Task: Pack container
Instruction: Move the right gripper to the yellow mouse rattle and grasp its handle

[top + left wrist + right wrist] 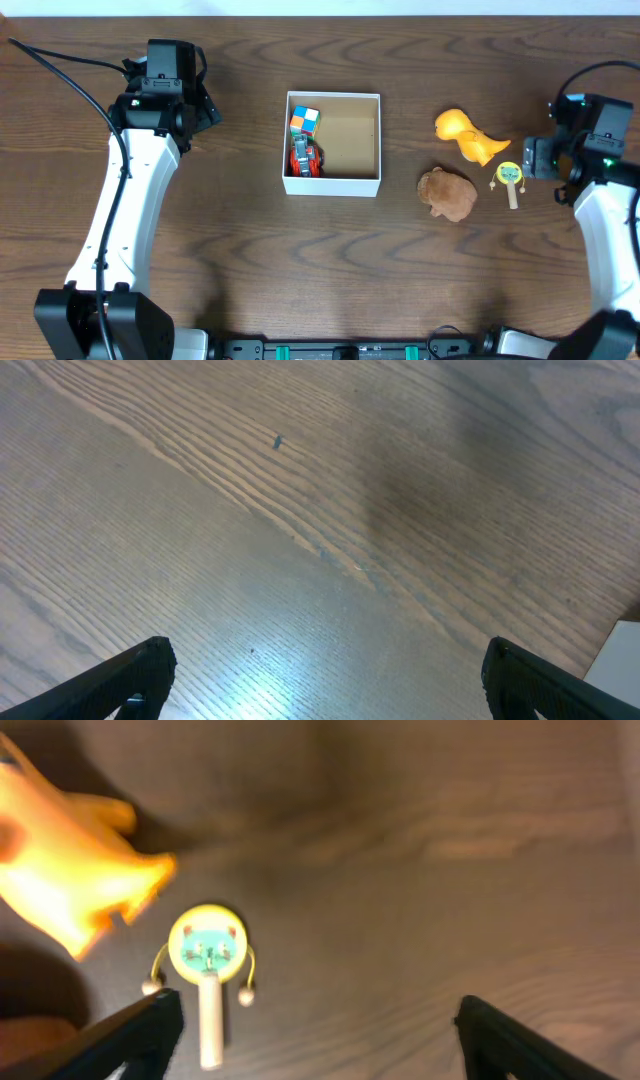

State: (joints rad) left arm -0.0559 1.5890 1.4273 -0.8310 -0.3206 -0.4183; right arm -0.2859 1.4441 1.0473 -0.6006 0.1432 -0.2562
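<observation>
The container (366,186) is a square white box with a tan inside, at the table's middle. A colour cube (305,122) and a red toy (304,158) lie in its left part. Right of it lie a yellow dinosaur (465,133), a brown plush (448,193) and a small rattle drum (510,179). My right gripper (320,1040) is open above the table just right of the drum (208,956); the dinosaur (60,870) is blurred at the left. My left gripper (325,685) is open and empty over bare wood, far left of the box; a box corner (620,655) shows.
The dark wood table (240,270) runs under everything. Black cables (60,60) trail from the left arm at the back left, and another cable (600,70) loops by the right arm.
</observation>
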